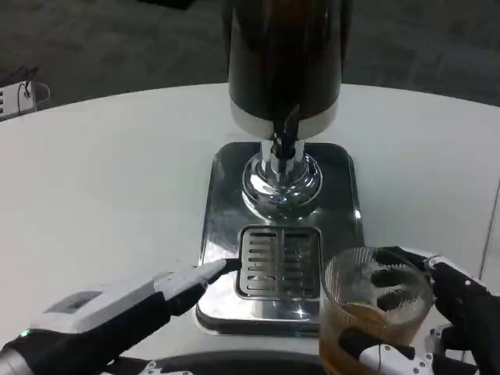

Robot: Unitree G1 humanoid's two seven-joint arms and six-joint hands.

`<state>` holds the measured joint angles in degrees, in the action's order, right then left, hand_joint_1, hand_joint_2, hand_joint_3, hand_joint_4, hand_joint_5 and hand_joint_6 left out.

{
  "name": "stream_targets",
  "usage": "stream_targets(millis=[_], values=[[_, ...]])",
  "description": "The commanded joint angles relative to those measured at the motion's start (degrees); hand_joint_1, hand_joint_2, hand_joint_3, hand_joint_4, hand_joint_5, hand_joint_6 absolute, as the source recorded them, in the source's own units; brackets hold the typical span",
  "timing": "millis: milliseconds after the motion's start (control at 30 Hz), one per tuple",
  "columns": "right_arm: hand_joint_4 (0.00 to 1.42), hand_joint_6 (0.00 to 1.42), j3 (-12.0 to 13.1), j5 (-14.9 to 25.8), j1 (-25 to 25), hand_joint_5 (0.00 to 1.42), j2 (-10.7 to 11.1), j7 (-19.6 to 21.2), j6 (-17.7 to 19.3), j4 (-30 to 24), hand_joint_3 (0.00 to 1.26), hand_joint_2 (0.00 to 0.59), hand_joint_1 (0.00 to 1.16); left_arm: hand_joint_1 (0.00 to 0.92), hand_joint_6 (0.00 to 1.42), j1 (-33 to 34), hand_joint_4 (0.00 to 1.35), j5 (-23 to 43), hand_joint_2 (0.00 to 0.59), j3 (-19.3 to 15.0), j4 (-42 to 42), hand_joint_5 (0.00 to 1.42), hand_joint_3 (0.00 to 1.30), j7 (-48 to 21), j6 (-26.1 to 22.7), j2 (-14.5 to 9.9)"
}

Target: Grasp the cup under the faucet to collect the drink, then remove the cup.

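Left hand (168, 287): stretched out well above the white table (101, 180), fingers extended and together, tips seen against the left edge of the dispenser's steel base (223, 168) beside the drip grille (279, 262); it holds nothing.
Dispenser: dark drink dispenser (285, 55) stands at centre, its faucet (285, 141) pointing down over the grille.
Right hand (437, 312): wrapped around the ribbed glass cup (375, 312), black fingers at the cup's right side and a white-and-black finger across its lower front; a firm hold, by the look of it.
Cup: at the front right corner of the base, well clear of the faucet, with amber drink in its lower part.
Progress: collecting looks done, and 1 step seems nearly complete, the removal; setting the cup down may remain.
In the way: the base's front right corner lies just beside the cup; a tilt could spill the drink.
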<state>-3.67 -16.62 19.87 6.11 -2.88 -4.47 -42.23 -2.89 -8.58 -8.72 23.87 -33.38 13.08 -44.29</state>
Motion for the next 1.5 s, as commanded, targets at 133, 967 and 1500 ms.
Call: stream_targets(millis=[133,967,1500], values=[[1.14,1.42,1.0,1.6,1.3,1.29,0.8,-2.0,-0.7,-5.0,0.97,0.256,0.89,0.000,0.01,-1.8,0.00,2.0,0.036,-1.6,2.1,0.00,0.00,-1.5,-0.1,-0.8],[1.14,1.42,1.9,1.9,2.0,1.29,1.8,-5.0,-2.0,-8.4,0.97,0.256,0.89,0.000,0.00,-4.1,0.00,-6.5,0.042,-3.0,7.7,0.00,0.00,-1.3,0.7,-2.0],[1.15,1.42,2.7,2.4,1.6,1.30,2.3,-5.3,-2.0,-8.8,0.98,0.254,0.89,0.000,0.00,-3.8,0.00,-8.6,0.041,-3.6,8.9,0.00,0.00,-0.5,-1.4,-0.7]])
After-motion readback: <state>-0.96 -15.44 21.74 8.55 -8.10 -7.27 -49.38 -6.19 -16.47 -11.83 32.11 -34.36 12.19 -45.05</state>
